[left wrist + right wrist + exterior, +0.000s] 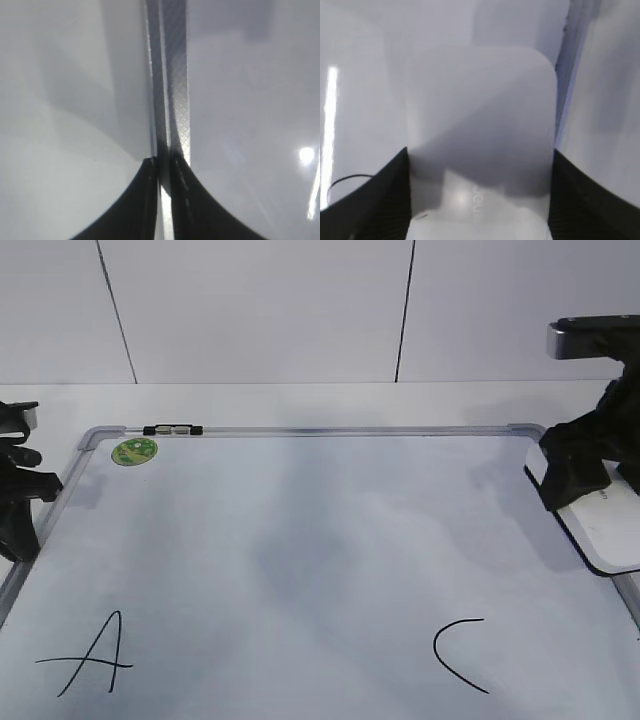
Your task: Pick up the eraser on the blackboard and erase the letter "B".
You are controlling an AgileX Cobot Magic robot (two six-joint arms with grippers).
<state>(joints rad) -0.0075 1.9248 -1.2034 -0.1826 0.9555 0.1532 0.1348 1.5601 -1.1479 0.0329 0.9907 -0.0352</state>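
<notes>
The blackboard (300, 540) is a white board with a grey frame, lying flat. Black letters "A" (90, 665) and "C" (455, 655) are on it; no letter "B" shows between them. The white eraser (612, 530) is in the air above the board's right edge. My right gripper (575, 485) holds its far end. In the right wrist view the jaws (480, 170) sit against both sides of the eraser (480, 100). My left gripper (22, 535) is at the board's left edge. Its jaws (164, 165) are closed on the frame strip (170, 75).
A round green sticker (133, 451) sits in the board's far left corner. A small black clip (172, 429) lies on the top frame. The white table and wall are behind the board. A thin black stroke (345, 180) shows on the board left of the eraser.
</notes>
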